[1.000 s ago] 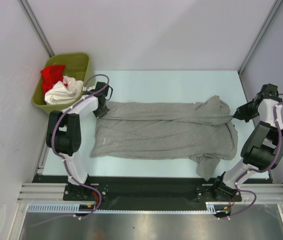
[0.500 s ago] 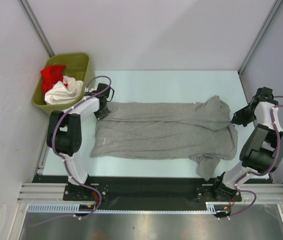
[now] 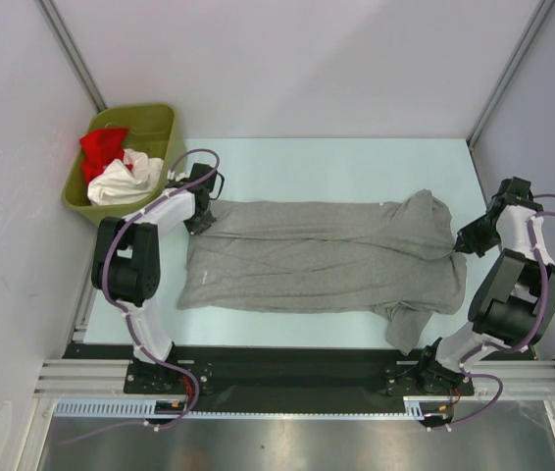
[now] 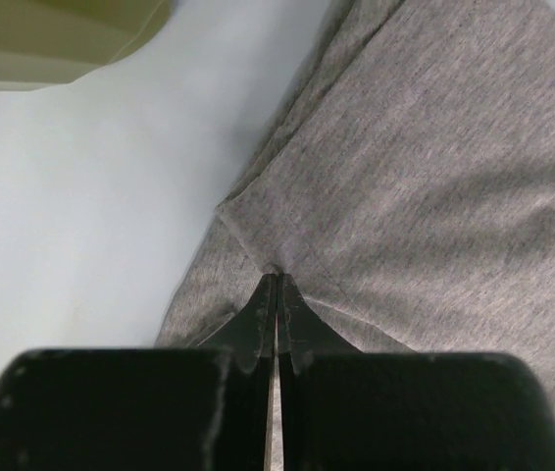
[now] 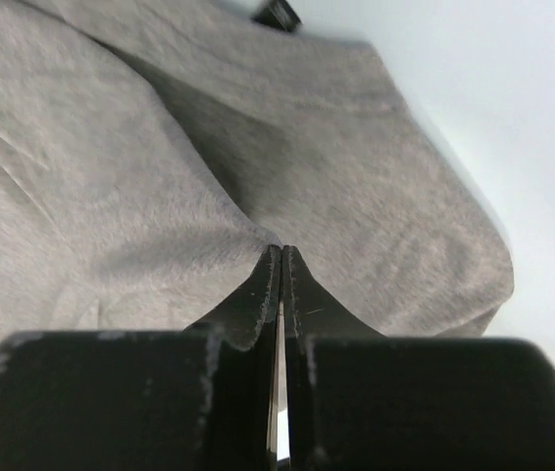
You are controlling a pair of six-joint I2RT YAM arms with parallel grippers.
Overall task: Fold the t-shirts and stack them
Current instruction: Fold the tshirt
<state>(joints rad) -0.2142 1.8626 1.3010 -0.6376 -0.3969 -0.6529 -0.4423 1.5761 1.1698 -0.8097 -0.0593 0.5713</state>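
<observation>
Top external view: one grey shirt (image 3: pixel 317 257) lies spread across a pale table (image 3: pixel 336 162) between white walls. At its left edge the left gripper (image 3: pixel 202 224) pinches a fold, jaws closed; the right gripper (image 3: pixel 457 245) likewise pinches its right edge. One green bin (image 3: pixel 155 123), beside the table's far-left corner, holds one red shirt (image 3: pixel 101 147) and one white shirt (image 3: pixel 116 182).

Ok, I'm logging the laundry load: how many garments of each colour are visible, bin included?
grey t-shirt, spread on the table: 1
red garment, crumpled in the bin: 1
white garment, crumpled in the bin: 1
Total: 3
</observation>
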